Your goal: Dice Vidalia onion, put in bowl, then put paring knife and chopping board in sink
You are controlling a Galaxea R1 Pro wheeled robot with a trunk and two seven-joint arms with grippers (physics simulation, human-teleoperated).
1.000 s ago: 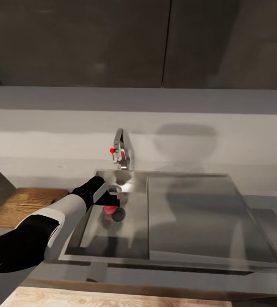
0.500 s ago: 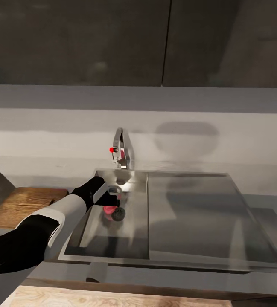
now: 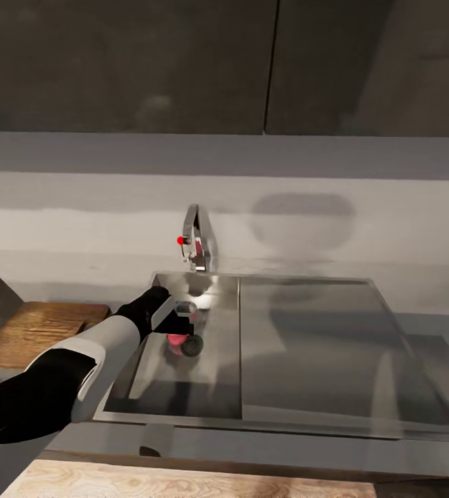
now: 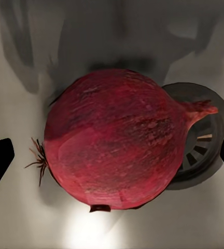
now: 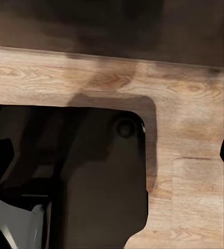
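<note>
Vidalia onion [image 4: 114, 140] is lying on the floor of the sink [image 3: 148, 380] beside the drain [image 4: 203, 140], sitting between the left gripper's [image 4: 112, 161] spread fingers, neither touching it; its stem tip is pointing toward the drain, its roots the other way.

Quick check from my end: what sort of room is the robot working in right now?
Most likely a kitchen. A steel sink with a drainboard wing and chrome tap is set into a grey countertop, dark wall cabinets hang above, and a red onion lies by the drain between the open left gripper fingers.
</note>
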